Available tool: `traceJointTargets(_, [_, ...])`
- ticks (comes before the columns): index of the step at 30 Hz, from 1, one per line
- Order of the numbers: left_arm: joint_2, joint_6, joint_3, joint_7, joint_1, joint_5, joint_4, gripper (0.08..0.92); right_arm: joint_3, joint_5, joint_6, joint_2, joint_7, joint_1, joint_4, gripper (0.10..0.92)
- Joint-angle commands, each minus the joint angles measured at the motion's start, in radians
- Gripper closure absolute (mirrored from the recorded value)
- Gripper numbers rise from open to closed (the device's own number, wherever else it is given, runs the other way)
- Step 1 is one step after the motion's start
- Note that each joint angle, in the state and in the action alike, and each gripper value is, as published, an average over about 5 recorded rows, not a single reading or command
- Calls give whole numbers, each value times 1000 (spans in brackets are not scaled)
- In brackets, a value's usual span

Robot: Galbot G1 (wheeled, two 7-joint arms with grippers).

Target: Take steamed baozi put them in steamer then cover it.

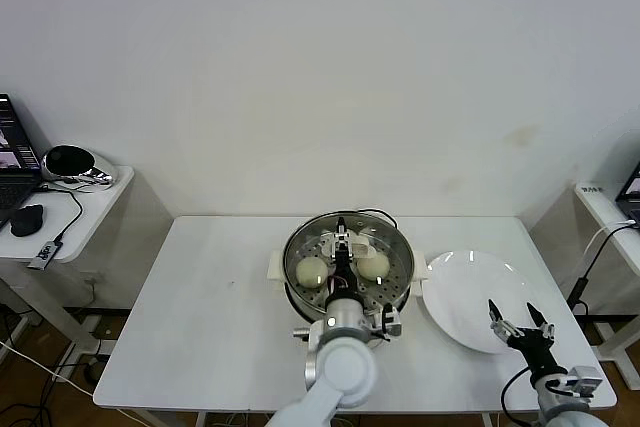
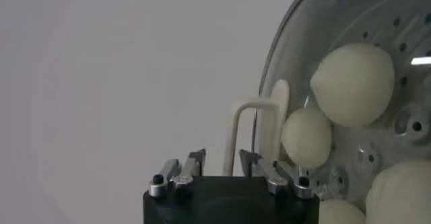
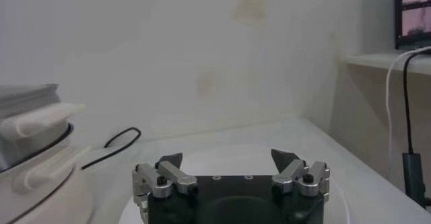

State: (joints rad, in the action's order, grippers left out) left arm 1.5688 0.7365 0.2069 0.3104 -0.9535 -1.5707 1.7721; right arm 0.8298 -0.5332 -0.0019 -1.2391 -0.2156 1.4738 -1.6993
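Left tool [image 1: 343, 239], jaws parted around the rack handle [image 2: 246, 134], holds nothing; lifting crookedly could drag the rack [image 2: 350, 17] off the steamer [image 1: 290, 257].

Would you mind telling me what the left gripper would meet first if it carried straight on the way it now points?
Most likely the steamer rack's cream handle, standing just beyond the left gripper. The rack lies in the steamer with the buns on top. How far off the handle is cannot be judged.
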Motion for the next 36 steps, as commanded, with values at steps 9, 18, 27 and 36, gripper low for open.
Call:
traceJointTargets(9, [-27,30,23,9,-84,10,183,185,-2,14,-15,2,1,9,-13,203])
traceJointTargets(18, [-129,-122,-122,-71,-232,253,421,177,-19,44,-8,-5,-16,39,-71,203])
traceJointTargets(27, [-198,-491,-587,-387,-509,1116,566,177,-46,134,33,-49,19,96,-178,203])
traceJointTargets(36, [-121,-766,-749,-413,-695,1458,325,177,-126,129,42,-55,42,142,-199,203])
